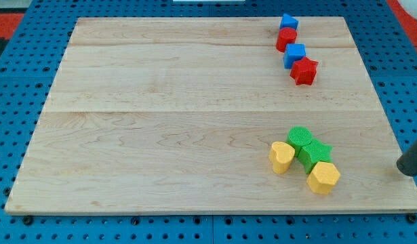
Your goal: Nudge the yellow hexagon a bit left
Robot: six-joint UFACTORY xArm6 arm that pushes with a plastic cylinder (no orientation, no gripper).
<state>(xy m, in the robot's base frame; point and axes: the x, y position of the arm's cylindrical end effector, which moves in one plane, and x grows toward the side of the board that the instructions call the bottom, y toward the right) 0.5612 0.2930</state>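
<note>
Eight small coloured blocks lie on the pale wooden board (194, 122), all toward its right side.

Two are blue — a triangular blue block (288, 22) and a blue cube (295, 55).

Two are red: a rounded red block (286, 38) and a red star (304, 70).

Two are green — a green cylinder-like block (300, 138) and a green star (315, 153).

Two are yellow: a yellow heart (281, 157) and a yellow hexagon (323, 177).

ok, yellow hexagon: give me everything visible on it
The yellow hexagon is a small, matte, solid-coloured block lying flat on the wooden board, near its bottom-right corner. Its upper-left side touches the green star; the yellow heart sits apart to its left. My tip is off to its right, not touching it.
</note>
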